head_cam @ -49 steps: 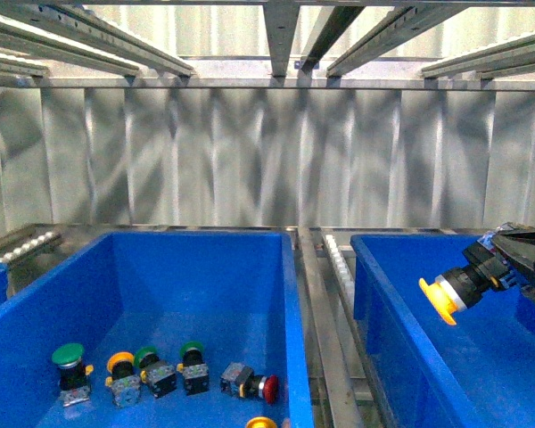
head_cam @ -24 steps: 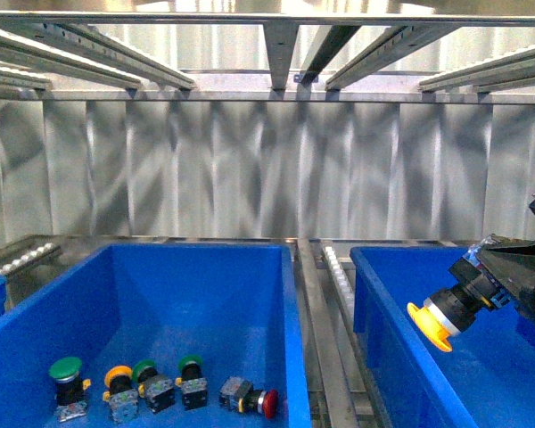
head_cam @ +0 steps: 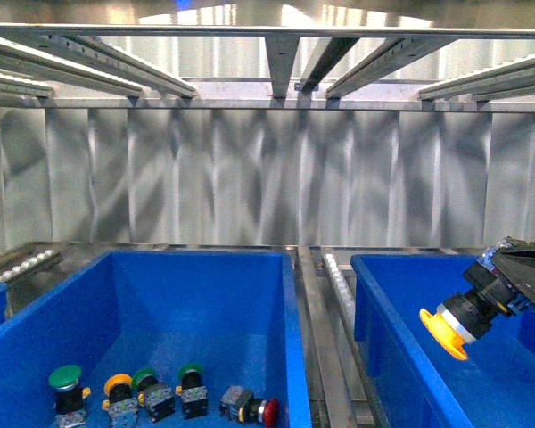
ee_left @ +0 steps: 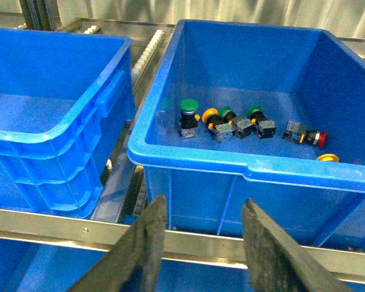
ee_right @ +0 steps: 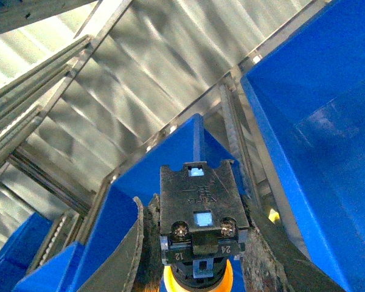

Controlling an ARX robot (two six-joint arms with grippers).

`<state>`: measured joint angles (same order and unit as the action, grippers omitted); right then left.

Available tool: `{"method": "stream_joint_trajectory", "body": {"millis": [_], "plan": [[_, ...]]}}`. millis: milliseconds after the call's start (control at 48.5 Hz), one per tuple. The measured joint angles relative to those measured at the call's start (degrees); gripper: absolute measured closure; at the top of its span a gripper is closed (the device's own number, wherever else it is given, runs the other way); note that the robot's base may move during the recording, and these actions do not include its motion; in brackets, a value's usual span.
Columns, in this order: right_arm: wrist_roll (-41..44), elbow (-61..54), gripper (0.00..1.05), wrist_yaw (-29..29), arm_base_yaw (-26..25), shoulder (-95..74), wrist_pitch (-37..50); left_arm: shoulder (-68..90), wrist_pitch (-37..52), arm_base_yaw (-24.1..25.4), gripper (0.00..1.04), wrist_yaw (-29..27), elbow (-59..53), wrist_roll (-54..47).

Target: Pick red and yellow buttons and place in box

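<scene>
While the right hand (head_cam: 504,299) grips a yellow button (head_cam: 446,332) by its black switch body, the cap points down and inward over the right-hand blue box (head_cam: 374,294). Compared with half a second ago, the button sits slightly lower and further right, well inside the rim line, which suggests that release into this box is close. Remaining buttons lie in a row on the floor of the middle bin (head_cam: 290,303): three green, one yellow (head_cam: 118,385) and one red (head_cam: 269,409). From the left wrist, the left hand (ee_left: 201,234) hangs with fingers spread and empty, outside the bin's near wall. Most of the right arm is cut off by the front view's edge. A further yellow cap (ee_left: 327,158) shows only in part.
</scene>
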<state>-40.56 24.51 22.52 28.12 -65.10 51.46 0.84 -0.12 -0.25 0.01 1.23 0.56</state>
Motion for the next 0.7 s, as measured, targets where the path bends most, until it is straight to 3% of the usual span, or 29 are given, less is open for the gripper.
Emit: {"method": "stream_joint_trajectory", "body": {"millis": [268,701], "plan": [[0.3,-1.5,0.78,0.7,0.3,1.1,-1.2,0.0,0.0,0.0,0.07,0.0,0.0,0.0],[0.1,-1.7,0.78,1.7,0.9,1.9,-2.1,0.0,0.0,0.0,0.08,0.0,0.0,-0.1]]}}
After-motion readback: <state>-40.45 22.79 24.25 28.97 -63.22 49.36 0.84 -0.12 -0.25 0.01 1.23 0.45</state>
